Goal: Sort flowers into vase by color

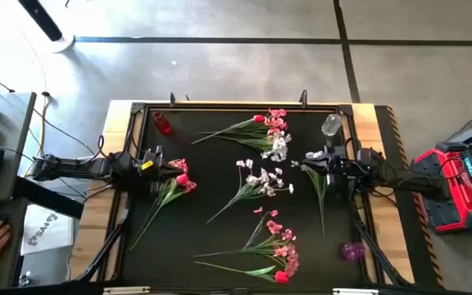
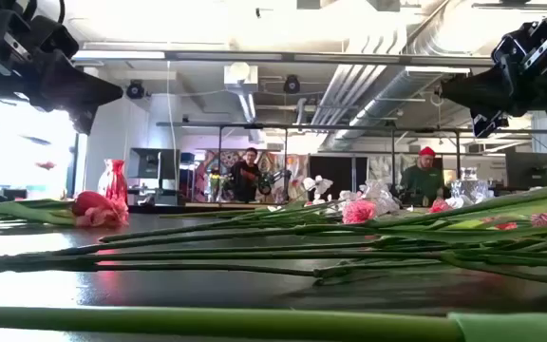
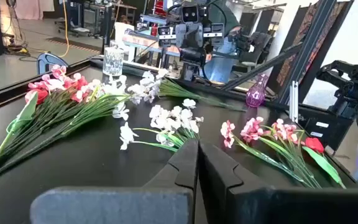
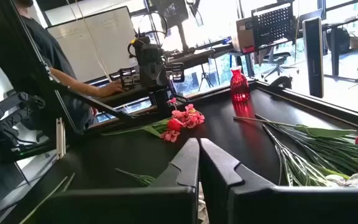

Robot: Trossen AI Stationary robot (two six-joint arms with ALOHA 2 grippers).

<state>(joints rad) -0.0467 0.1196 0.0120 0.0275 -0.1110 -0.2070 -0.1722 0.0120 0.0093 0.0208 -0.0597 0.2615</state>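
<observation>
Stems (image 2: 254,318) lie nearest you in the low view, flat on the table (image 1: 211,246). No flower is sorted yet; treat this as the start. Bunches lie mid-table: pink and red (image 1: 269,127), white (image 1: 260,182), pink (image 1: 279,250). Red vase (image 1: 162,124), clear vase (image 1: 331,124) and purple vase (image 1: 352,251) stand empty. Left gripper (image 1: 164,162) and right gripper (image 1: 310,161) hover, fingers together, holding nothing. Next, open one gripper and lower it onto a single stem.

Grey concrete floor (image 1: 244,70) with dark seams; exposed ceiling ducts (image 2: 368,85); whiteboard (image 4: 104,37), bright windows (image 4: 229,12), two people (image 2: 248,176) at far benches.
</observation>
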